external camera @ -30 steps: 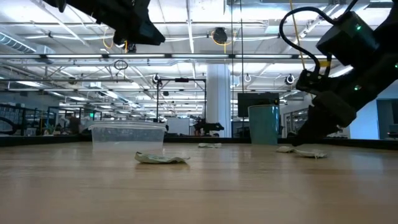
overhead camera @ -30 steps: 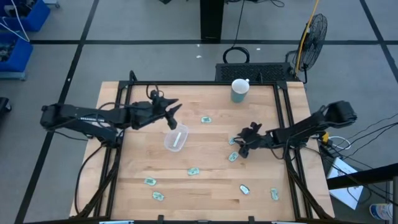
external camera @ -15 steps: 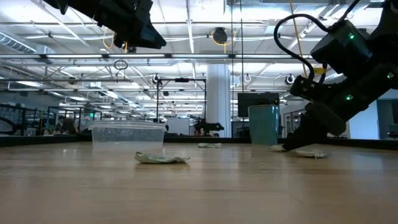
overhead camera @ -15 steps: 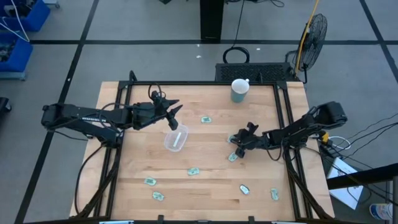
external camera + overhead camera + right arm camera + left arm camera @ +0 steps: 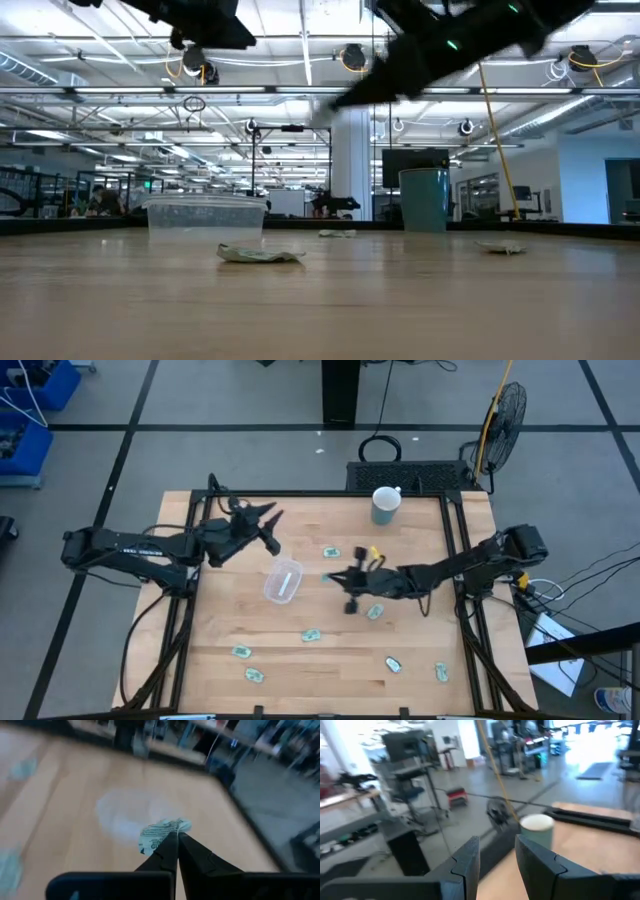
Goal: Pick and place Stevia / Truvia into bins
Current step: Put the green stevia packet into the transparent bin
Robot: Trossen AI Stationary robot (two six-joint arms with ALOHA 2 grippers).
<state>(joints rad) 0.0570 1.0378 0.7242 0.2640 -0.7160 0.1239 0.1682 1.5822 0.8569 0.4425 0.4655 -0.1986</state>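
**Packet carried toward the clear bin, which lies to the left of the right claw**

The right claw (image 5: 176, 840) is pressed together on one small pale green and white sweetener packet (image 5: 161, 834), which is pinched at the fingertips and juts forward from them. In the high view this claw (image 5: 340, 576) is seen raised over the middle of the wooden tabletop (image 5: 330, 660), at the end of an arm stretched in from the right.

The small clear plastic bin with rounded corners (image 5: 283, 581) lies just to the left of the claw, near but not yet under it. Its long axis runs roughly up and down the tabletop, slightly tilted. A short further reach leftward is judged to be needed before release, so that the packet falls inside the rim and not beside it.

The left claw (image 5: 268, 520) is held spread above the tabletop, beyond the bin's far side, and nothing is gripped in it.

Other packets remain scattered on the tabletop, one (image 5: 375, 612) close to the right arm and one (image 5: 312, 635) nearer the front edge.
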